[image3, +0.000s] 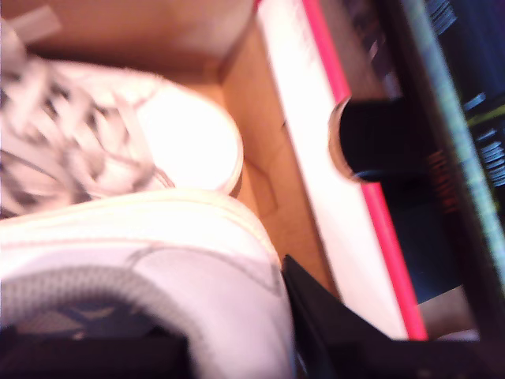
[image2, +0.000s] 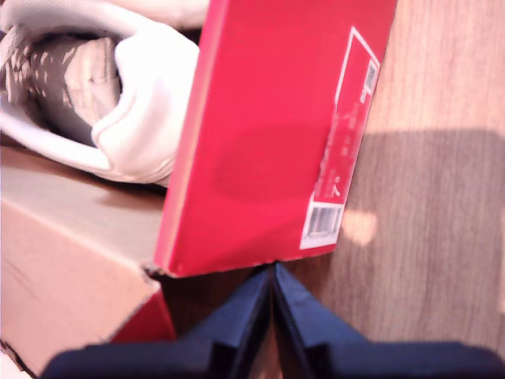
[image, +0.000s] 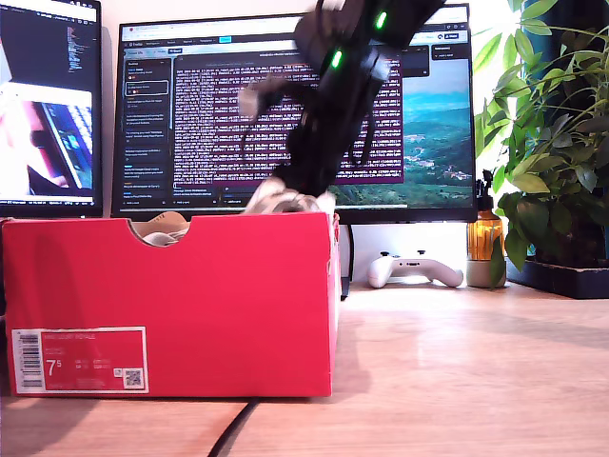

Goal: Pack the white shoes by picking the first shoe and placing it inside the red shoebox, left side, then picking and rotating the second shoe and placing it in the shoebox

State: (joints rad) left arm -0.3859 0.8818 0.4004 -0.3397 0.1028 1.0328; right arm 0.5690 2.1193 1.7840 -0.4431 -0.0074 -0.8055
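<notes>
Exterior view: red shoebox point(image: 171, 305) sits on the wooden desk point(image: 457, 371) at the view's left, an arm point(image: 333, 105) reaching down into it over a white shoe point(image: 281, 198) poking above the rim. Second wrist view: my second gripper point(image3: 237, 347) pinches that shoe's point(image3: 142, 268) heel, other shoe point(image3: 118, 142) lying inside on the box floor (blurred). First wrist view: my first gripper point(image2: 273, 292) has its fingers pressed together, holding nothing, just outside the box wall point(image2: 268, 134).
</notes>
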